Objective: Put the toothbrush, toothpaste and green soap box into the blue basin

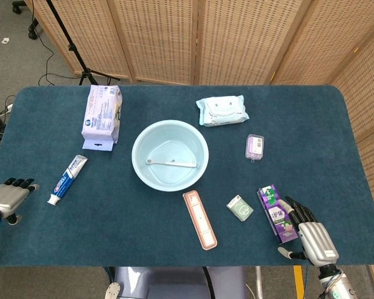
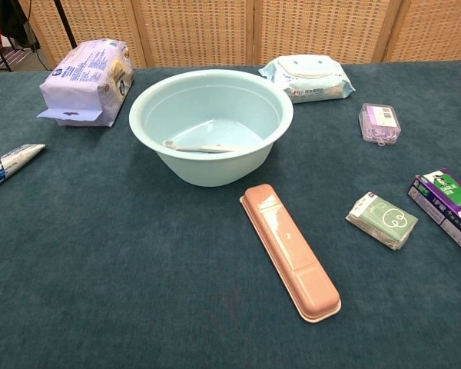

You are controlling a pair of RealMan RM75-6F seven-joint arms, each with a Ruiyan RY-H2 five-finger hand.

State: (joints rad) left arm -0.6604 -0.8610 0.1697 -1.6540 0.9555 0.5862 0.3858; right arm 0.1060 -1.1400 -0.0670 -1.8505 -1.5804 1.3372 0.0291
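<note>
Toothbrush (image 1: 171,163) is in the basin (image 1: 141,140) – paste (image 1: 67,179) at 9 o'clock and soap box (image 1: 240,208) at 4 still wait on the table. Your left hand (image 1: 6,198) and right hand (image 1: 311,240) grasp nothing, fingers released.

A staged lab or studio space — a worktop (image 1: 174,243) covered in blue felt, wicker folding screens (image 1: 193,37) closing off the back, a black stand (image 1: 71,47) and loose cables (image 1: 47,62) on grey carpet floor (image 1: 19,56).
</note>
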